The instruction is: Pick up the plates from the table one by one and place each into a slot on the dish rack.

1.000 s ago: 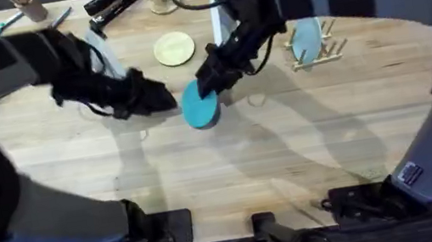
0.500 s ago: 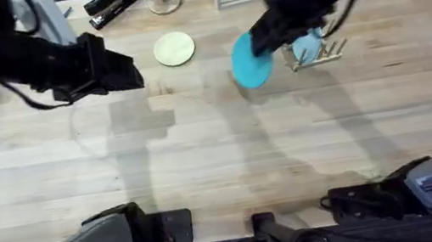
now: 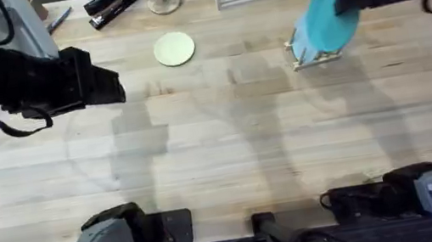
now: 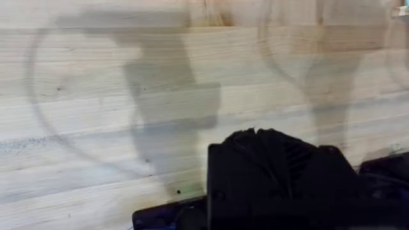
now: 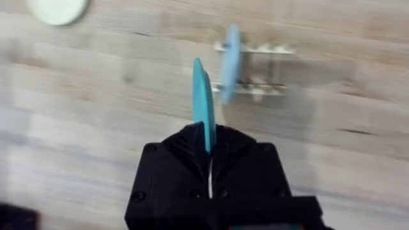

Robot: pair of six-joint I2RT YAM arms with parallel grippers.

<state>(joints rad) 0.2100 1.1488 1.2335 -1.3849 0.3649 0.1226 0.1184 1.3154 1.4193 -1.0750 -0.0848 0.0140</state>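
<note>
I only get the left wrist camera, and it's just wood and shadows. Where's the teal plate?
Observer: The right end effector is gripping the small round teal-blue plate on its edge, close to the small light-wood peg dish rack, not in a slot yet.
Operator: Is anything in the rack?
Observer: Yes, a paler light-blue round plate stands upright between the pegs.
Operator: And the yellow one?
Observer: The small round cream-yellow plate lies flat on the light wooden plank table, with neither arm touching it.
</note>
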